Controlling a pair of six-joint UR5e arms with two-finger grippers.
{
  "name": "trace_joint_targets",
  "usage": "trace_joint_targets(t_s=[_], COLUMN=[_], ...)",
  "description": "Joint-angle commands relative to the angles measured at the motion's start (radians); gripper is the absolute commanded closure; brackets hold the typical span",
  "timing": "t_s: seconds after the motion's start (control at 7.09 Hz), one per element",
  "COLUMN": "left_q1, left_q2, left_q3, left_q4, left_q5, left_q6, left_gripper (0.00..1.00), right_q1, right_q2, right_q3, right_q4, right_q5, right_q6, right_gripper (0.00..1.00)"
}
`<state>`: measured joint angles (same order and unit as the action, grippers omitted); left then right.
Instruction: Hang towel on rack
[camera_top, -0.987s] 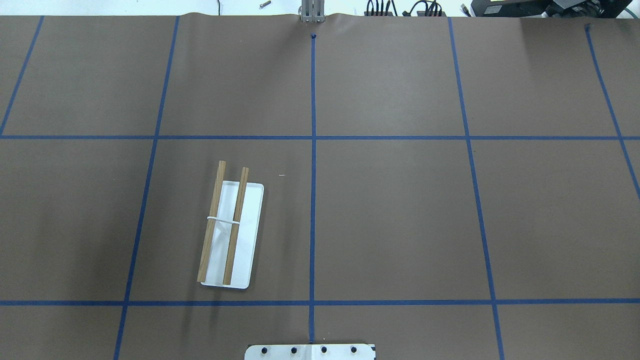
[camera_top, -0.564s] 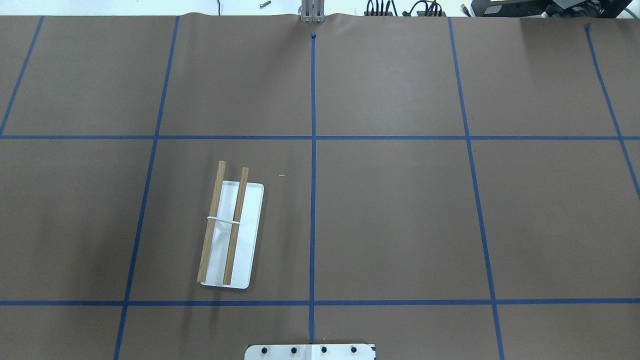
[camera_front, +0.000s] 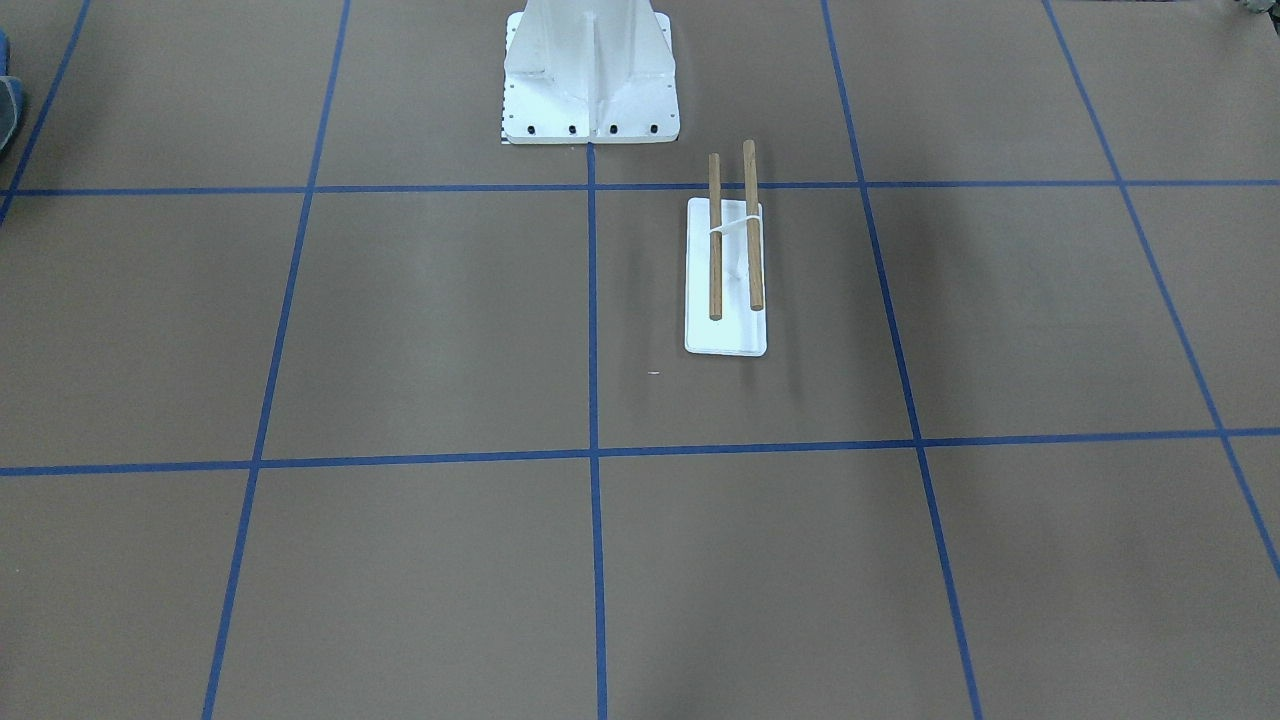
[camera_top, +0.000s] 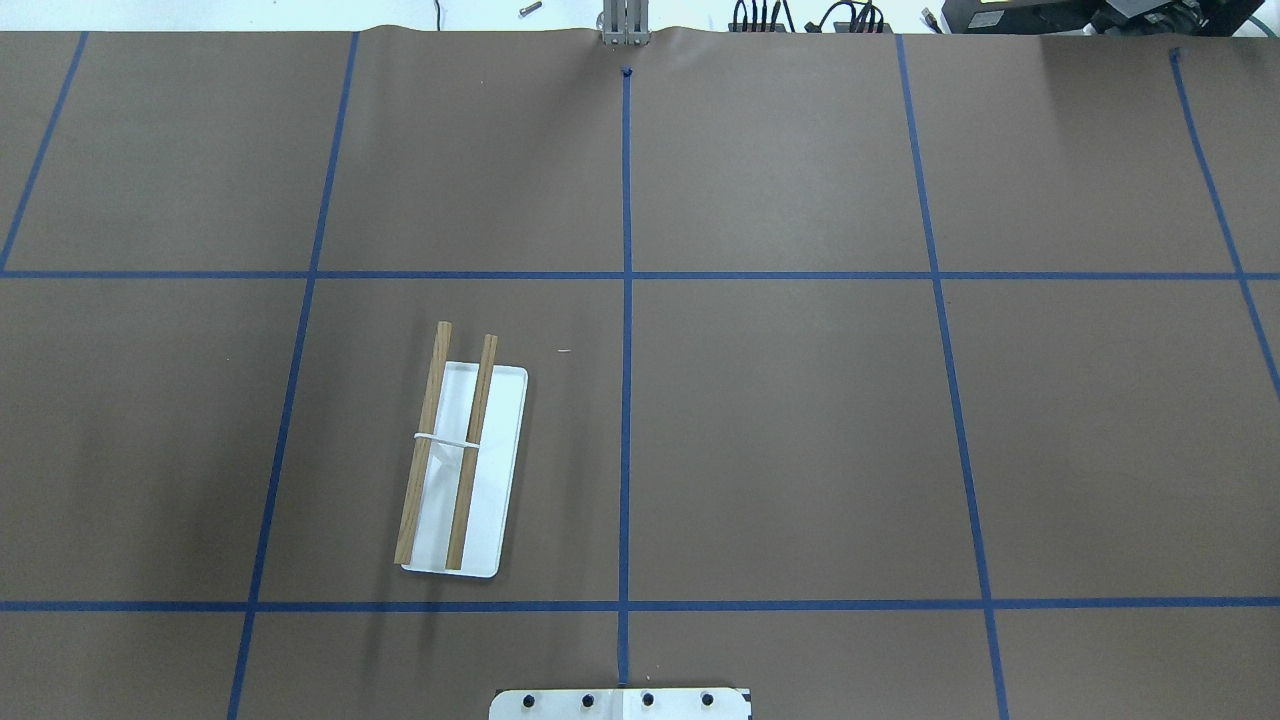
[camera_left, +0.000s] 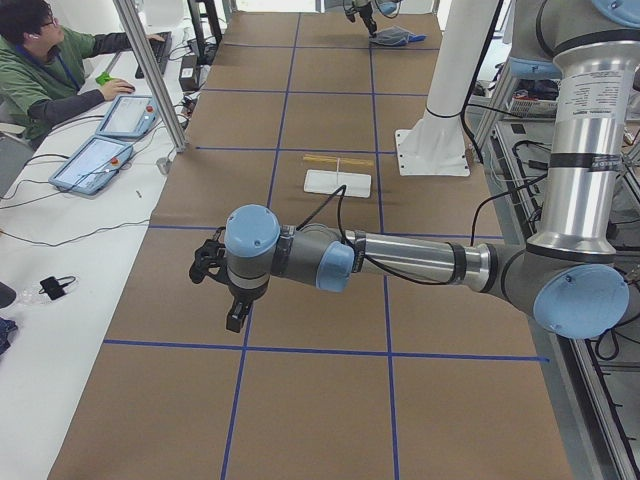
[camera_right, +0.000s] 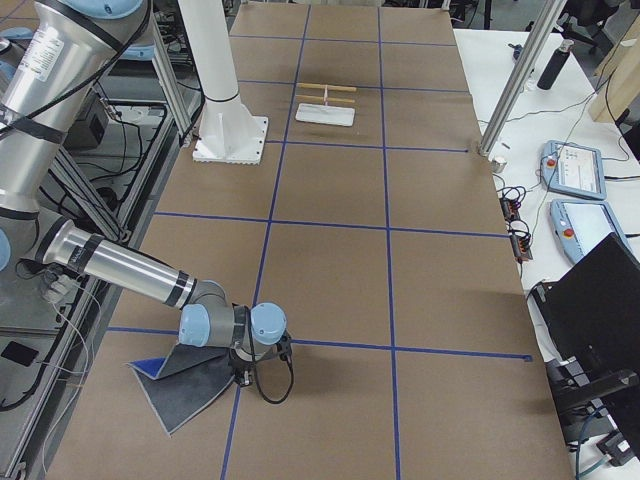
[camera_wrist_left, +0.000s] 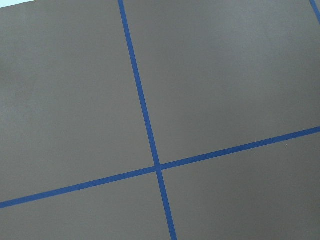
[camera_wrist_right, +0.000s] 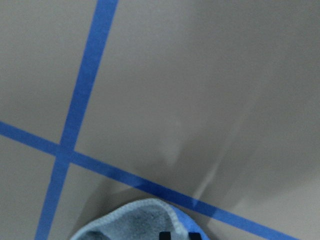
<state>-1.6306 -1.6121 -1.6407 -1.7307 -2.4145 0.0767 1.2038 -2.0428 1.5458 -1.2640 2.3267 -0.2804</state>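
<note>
So the right tool (camera_right: 242, 377) is closing on the towel (camera_right: 185, 392) at the table's (camera_right: 330, 270) right end. The left tool (camera_left: 237, 318) hovers, empty, can't tell if it's open or shut. The rack (camera_top: 458, 470) sits well apart.

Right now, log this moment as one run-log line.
stage: towel not yet hung | towel: right end of table, at right gripper, grasp unclear | rack: bare | left arm: raised over table
</note>
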Motion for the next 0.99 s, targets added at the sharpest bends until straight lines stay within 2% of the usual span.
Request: trace_joint_targets(t_s=[0.0,0.42,0.56,0.71,0.85], left_q1=[0.000,0.000,0.000,0.000,0.000], left_q2=[0.000,0.001,0.001,0.001,0.000], left_q3=[-0.002,-0.001,-0.001,-0.001,-0.001], left_q4=[-0.001,0.000,0.000,0.000,0.000], left_q5=[0.000,0.000,0.000,0.000,0.000], left_q6=[0.000,0.000,-0.002,-0.003,-0.003], left_gripper=[0.02,0.02,0.02,0.02,0.02], right_q1=[0.000,0.017,0.046,0.083,0.109], right_q2=[0.003,0.001,0.016,0.074,0.184], right_q3=[-0.001,0.094,0.165,0.278,0.389], right_q4=[0.003,-0.021,-0.105,-0.291,-0.507], right_q5=[-0.013,0.035,0.040,0.037,0.030], right_q6=[-0.045,-0.043,-0.043,-0.043,-0.042], right_gripper=[1.00,1.00,1.00,1.00,1.00])
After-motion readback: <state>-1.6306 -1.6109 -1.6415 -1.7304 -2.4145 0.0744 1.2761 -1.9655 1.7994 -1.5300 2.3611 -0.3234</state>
